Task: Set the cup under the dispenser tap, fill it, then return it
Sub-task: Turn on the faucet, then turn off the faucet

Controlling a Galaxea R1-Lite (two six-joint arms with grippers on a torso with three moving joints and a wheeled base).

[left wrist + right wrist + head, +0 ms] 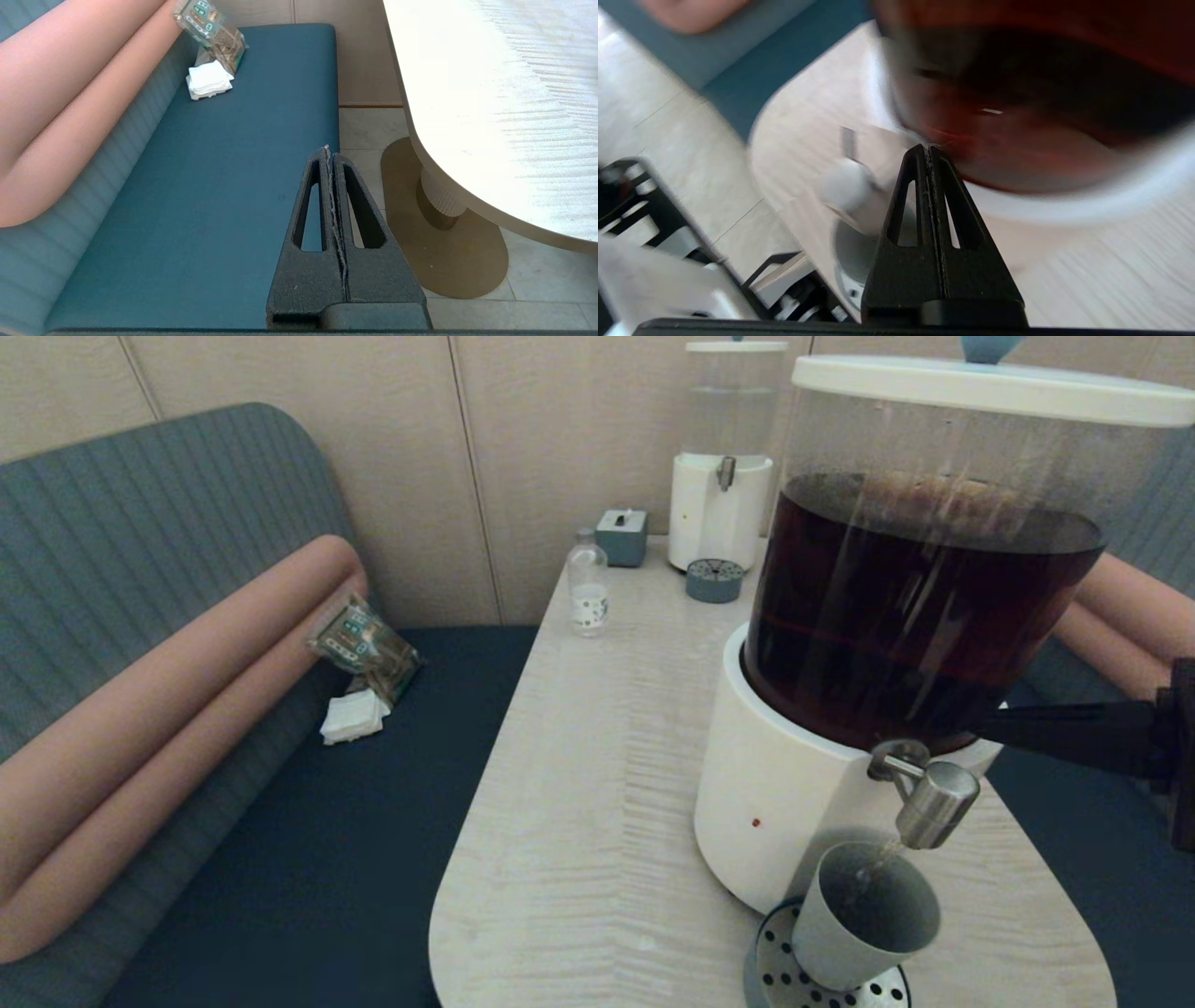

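The grey cup (864, 919) stands on the perforated drip tray (794, 980) directly below the steel dispenser tap (934, 807) of the large dispenser (794, 803), which holds dark brown liquid. A thin streak runs from the spout into the cup. My right gripper (982, 726) reaches in from the right, shut and holding nothing, its tip against the dispenser just above and behind the tap. In the right wrist view the right gripper (928, 148) points at the tank, with the blurred tap (845, 189) beside it. My left gripper (329, 149) is shut and parked over the blue bench, left of the table.
At the table's far end stand a smaller clear-liquid dispenser (719, 504), its round grey tray (714, 581), a grey box (623, 537) and a small clear bottle (588, 588). A snack packet (364, 644) and white napkins (353, 719) lie on the bench (327, 859). The cup is close to the table's front edge (597, 980).
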